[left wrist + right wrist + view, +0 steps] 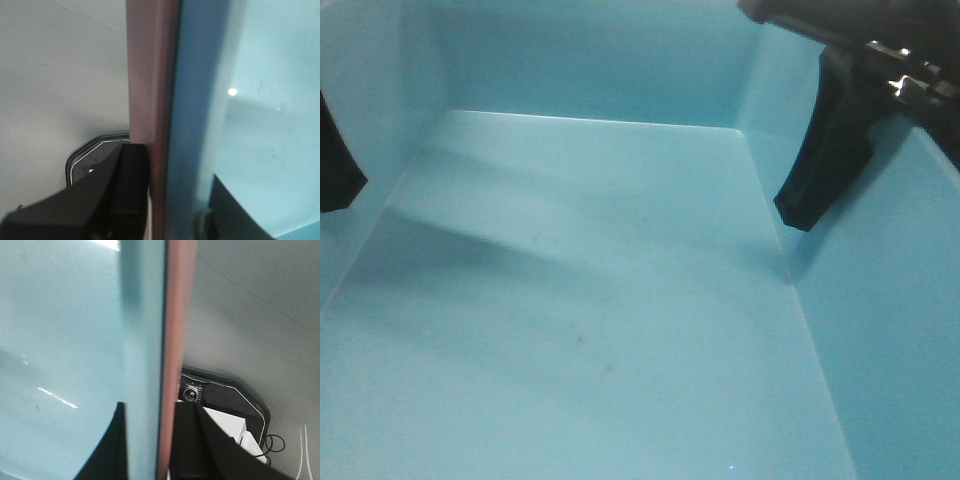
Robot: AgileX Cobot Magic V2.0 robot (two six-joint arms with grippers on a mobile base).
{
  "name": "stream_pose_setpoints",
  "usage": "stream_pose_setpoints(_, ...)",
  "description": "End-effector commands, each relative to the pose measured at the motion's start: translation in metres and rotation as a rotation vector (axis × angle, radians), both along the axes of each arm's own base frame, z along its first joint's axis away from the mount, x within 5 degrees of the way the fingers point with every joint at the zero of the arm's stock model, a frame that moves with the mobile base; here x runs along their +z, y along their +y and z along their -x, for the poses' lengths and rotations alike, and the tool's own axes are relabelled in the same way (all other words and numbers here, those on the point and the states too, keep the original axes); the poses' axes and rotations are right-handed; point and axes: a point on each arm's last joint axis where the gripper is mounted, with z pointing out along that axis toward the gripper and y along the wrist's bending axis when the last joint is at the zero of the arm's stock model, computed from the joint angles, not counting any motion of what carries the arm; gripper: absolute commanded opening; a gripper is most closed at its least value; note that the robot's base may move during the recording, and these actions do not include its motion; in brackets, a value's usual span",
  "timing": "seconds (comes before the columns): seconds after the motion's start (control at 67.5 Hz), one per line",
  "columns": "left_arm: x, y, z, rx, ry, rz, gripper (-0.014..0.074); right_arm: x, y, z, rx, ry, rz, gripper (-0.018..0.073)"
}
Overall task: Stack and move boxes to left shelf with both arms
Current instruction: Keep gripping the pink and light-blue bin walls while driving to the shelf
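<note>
The blue box (600, 300) sits inside the pink box (150, 100), their side walls pressed together. The left fingers (125, 185) are closed tight on the left walls, one finger inside and one outside. The right fingers (107, 455) grip the right walls the same way.

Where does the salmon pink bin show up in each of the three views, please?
Exterior front-facing: not in it; only the blue bin's inside shows.
Left wrist: pink bin, vertical strip at centre, left of the blue wall.
Right wrist: vertical strip just right of centre, right of the blue wall.
Shared landmark: the blue bin.
</note>
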Motion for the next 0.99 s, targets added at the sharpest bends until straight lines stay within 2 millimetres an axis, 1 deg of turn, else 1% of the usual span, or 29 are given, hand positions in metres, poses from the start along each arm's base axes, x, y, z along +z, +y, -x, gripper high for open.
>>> stream_pose_setpoints(0.0,0.016,0.0104,0.0002,0.003,-0.08,-0.025,-0.0003,0.0106,-0.0148,-0.0033,0.024,-0.105,0.099,0.006)
stream_pose_setpoints(0.978,0.016,0.0104,0.0002,0.003,-0.08,-0.025,-0.0003,0.0107,-0.0148,-0.0034,0.024,-0.106,0.099,0.006)
